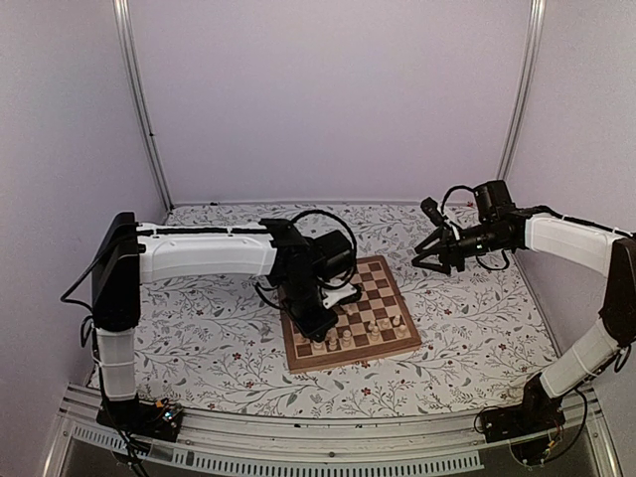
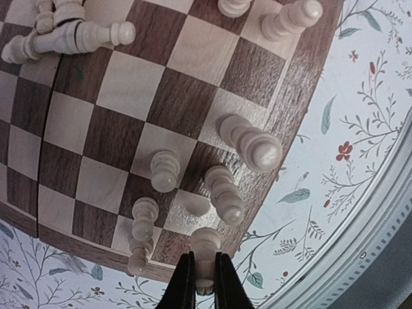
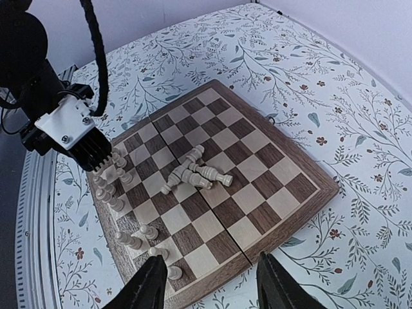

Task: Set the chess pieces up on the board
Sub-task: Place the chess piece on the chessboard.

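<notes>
The board (image 1: 384,282) lies on the floral cloth at the table's middle. My left gripper (image 2: 205,260) is shut on a cream chess piece (image 2: 206,241), holding it over the board's near corner by the brown border. Several cream pieces (image 2: 251,145) stand on squares around it. More pieces lie toppled in a pile (image 3: 196,170) mid-board. In the top view the left gripper (image 1: 316,333) is low over the board's near left edge. My right gripper (image 3: 212,282) is open and empty, raised off the board's right side (image 1: 427,260).
The floral tablecloth (image 1: 467,318) covers the table around the board. A metal rail (image 1: 328,437) runs along the near edge. Lilac walls close in the back and sides. The left arm's cable (image 1: 323,219) loops above the board.
</notes>
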{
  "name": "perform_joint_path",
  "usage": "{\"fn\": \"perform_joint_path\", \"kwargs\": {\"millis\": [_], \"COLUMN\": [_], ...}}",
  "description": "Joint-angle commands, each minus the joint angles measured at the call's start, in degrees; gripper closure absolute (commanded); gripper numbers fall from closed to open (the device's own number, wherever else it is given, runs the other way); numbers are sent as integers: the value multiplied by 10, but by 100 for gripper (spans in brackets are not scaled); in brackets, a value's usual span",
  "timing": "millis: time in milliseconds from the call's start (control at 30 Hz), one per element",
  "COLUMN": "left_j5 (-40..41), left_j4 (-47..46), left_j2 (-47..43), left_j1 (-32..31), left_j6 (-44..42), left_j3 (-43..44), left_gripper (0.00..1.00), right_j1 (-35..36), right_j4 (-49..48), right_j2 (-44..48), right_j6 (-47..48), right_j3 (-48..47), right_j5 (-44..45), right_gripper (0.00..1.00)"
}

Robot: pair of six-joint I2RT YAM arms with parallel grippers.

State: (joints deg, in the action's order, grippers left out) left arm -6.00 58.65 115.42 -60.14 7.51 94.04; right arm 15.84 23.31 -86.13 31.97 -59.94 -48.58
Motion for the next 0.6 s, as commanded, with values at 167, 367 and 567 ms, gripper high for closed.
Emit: {"fn": "perform_joint_path", "kwargs": {"millis": [167, 367, 567], "left_j5": [3, 8, 12], "left_j4": [-13, -12, -10], "left_j2": [20, 28, 34], "left_j1": [5, 5, 5], "left_j6": [-2, -2, -3], "left_j3": [13, 15, 16], "left_gripper": [100, 100, 94], "right_j1": [2, 2, 1], "right_j4": [16, 20, 23], "right_j2": [-10, -11, -12], "right_j6": [10, 12, 13], "right_j3": [-14, -15, -16], "right_j5": [-12, -15, -17], "right_gripper": [49, 49, 49]}}
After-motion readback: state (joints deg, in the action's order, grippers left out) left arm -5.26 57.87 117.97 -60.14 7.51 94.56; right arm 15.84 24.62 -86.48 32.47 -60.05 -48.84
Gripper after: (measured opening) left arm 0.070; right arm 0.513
